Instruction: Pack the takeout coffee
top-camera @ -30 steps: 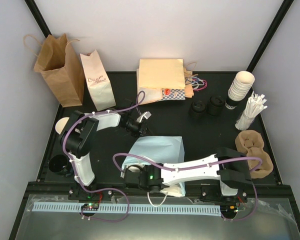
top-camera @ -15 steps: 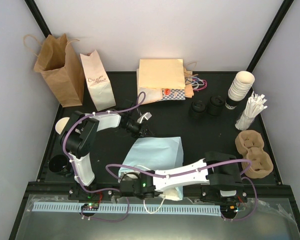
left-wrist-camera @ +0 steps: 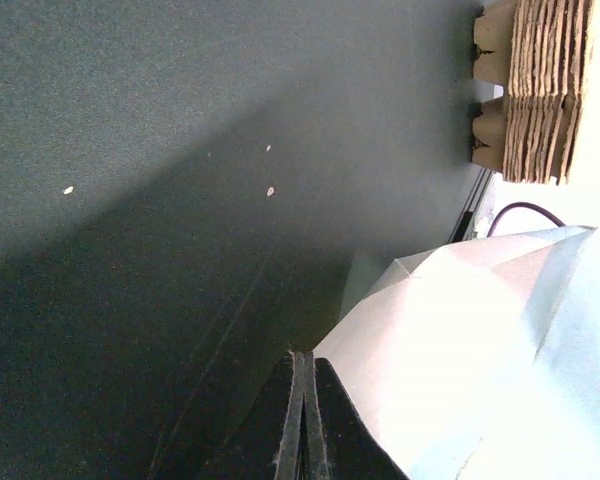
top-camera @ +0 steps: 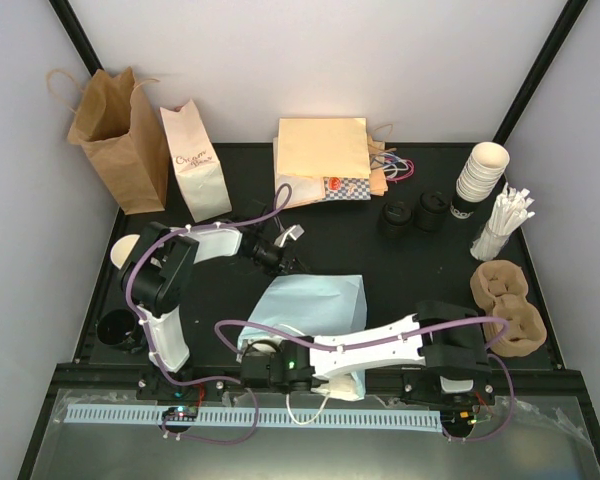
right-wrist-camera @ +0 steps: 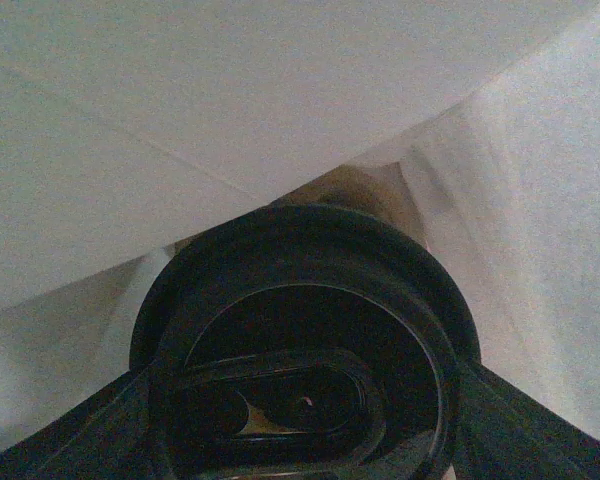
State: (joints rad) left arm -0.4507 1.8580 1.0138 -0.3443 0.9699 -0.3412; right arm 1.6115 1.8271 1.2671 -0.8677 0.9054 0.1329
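Note:
The takeout coffee (top-camera: 263, 350) is a small cream cup with a black lid (right-wrist-camera: 305, 300), at the near-left mouth of a light blue bag (top-camera: 315, 305) lying on the table. My right gripper (top-camera: 272, 364) is shut on the cup. In the right wrist view its fingers (right-wrist-camera: 525, 420) flank the lid and pale bag paper surrounds it. My left gripper (top-camera: 285, 262) is at the bag's far-left corner. Its fingers (left-wrist-camera: 298, 420) are pressed together on the edge of the bag (left-wrist-camera: 460, 350).
At the back stand a brown bag (top-camera: 120, 135), a white printed bag (top-camera: 195, 160) and a pile of flat bags (top-camera: 320, 155). On the right are black lids (top-camera: 410, 213), stacked cups (top-camera: 480, 175), stirrers (top-camera: 505, 225) and cardboard carriers (top-camera: 505, 305).
My right arm has carried the cup a little left and toward the near edge, against the bag's mouth. The left gripper has stayed at the bag's far corner.

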